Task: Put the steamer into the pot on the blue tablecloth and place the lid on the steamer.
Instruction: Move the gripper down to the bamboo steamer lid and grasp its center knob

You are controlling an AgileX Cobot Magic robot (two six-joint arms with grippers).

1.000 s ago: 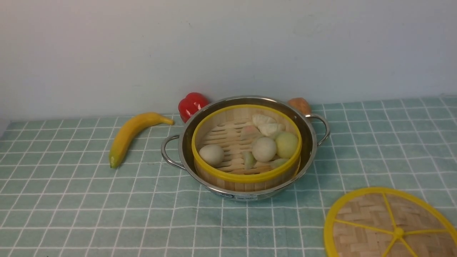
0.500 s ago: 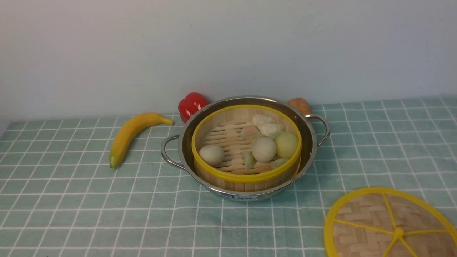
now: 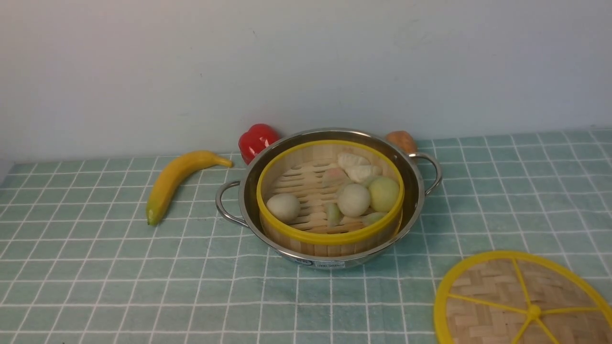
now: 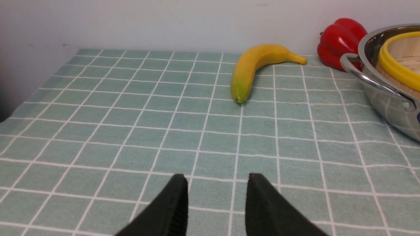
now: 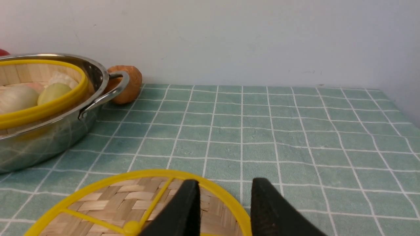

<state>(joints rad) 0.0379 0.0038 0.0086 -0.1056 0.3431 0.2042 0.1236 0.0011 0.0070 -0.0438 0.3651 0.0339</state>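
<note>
Front view: the round bamboo steamer with a yellow rim, holding pale buns, sits inside the shallow shiny steel pot, mid-way across the pale blue-green gridded tablecloth. The flat woven-bamboo lid lies on the cloth at near right, apart from the pot. A yellow banana lies to the left.

Left wrist view: the left fingers are released over cloth.

Right wrist view: the right fingers, parted and grasping nothing, hang over the lid's rim.

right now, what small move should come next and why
Probably lower the right tool onto the rim of the lid and close it. The steamer already sits in the pot, while the lid lies flat on the blue tablecloth, just below that tool's open jaws.
</note>
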